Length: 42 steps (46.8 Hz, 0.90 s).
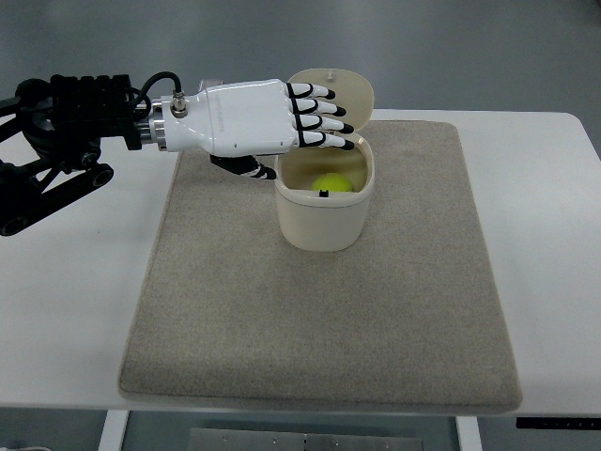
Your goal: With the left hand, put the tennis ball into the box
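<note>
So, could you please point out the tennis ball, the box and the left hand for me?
tennis ball (pixel 331 183), top view, on its yellow top, inside the box.
box (pixel 319 225), top view, on its cream front wall.
left hand (pixel 254 117), top view, on the white back.

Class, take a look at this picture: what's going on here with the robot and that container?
The robot's left hand hovers over the back rim of a cream box with its lid open, fingers spread and holding nothing. A yellow tennis ball already lies inside the box. The box stands on a grey mat on a white table. No right hand shows.
</note>
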### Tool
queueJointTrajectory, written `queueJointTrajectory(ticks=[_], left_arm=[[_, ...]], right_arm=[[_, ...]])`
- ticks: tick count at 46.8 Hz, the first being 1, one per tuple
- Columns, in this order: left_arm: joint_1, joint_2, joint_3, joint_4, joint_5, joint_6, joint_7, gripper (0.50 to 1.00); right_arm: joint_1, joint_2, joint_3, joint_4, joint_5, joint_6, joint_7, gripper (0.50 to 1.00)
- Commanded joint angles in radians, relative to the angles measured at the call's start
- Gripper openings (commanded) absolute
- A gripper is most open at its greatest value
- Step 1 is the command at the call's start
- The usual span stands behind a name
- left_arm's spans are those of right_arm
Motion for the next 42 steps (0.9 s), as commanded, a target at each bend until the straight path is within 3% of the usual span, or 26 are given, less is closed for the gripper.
queueJointTrajectory(ticks=[1, 16, 20, 36, 42], left_arm=[[0.000, 0.052, 0.000, -0.026, -0.054, -0.046, -0.005, 0.956], [0.003, 0.250, 0.002, -0.026, -0.428, -0.176, -0.008, 0.962], [0.003, 0.247, 0.002, 0.029, -0.584, -0.216, -0.008, 0.988], [0.074, 0.146, 0.013, 0.198, -1.046, -0.208, -0.008, 0.992], [0.100, 0.083, 0.013, 0.310, -1.195, -0.208, -0.008, 0.992]], right_arm=[[0.000, 0.000, 0.000, 0.000, 0.001, 0.000, 0.000, 0.901], [0.000, 0.000, 0.000, 0.000, -0.001, 0.000, 0.000, 0.901], [0.000, 0.000, 0.000, 0.000, -0.001, 0.000, 0.000, 0.901], [0.000, 0.000, 0.000, 0.000, 0.001, 0.000, 0.000, 0.901], [0.000, 0.000, 0.000, 0.000, 0.001, 0.000, 0.000, 0.901]])
